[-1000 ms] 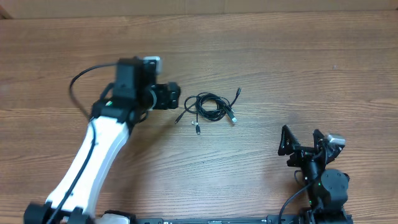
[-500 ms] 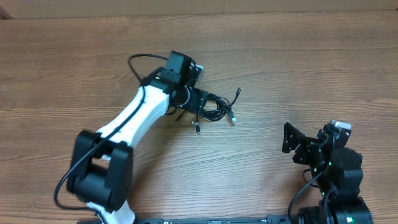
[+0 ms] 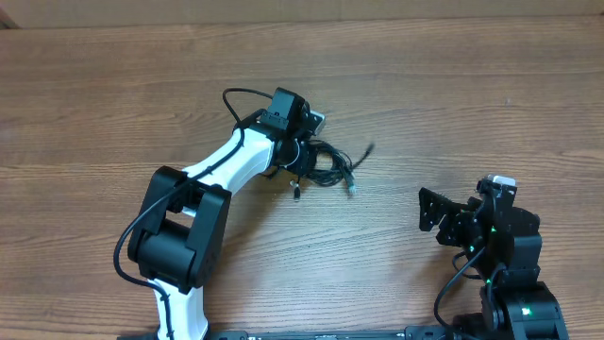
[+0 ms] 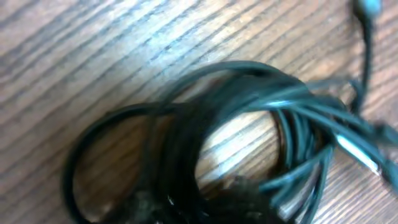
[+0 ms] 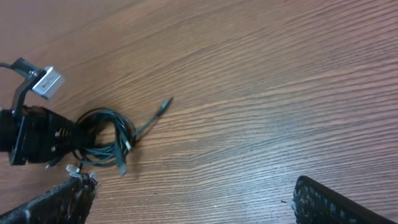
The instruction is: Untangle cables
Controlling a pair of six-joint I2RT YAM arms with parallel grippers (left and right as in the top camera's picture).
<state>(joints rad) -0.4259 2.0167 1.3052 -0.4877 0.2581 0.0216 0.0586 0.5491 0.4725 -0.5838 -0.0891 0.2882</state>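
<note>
– Fingers [image 5: 339, 202] of the right gripper [image 5: 199, 208]: spread wide, holding nothing. Left one?
– Left gripper [image 3: 298, 156] sits on the cables [image 3: 330, 168], at the left edge of the bundle. Wrist view is too close and blurry, so can't tell if it's clamped on a strand.
– Bundle location?
– Mid table [image 3: 453, 104]. Loose coil, long axis roughly left-right, one plug tail [image 3: 366, 149] poking out up-right, away from the left gripper.
– Which arm is nearer?
– Left, it's touching. Right is well apart at lower right, bundle ahead-left of its fingers. Probably right reaches for that tail while left pins the coil.
</note>
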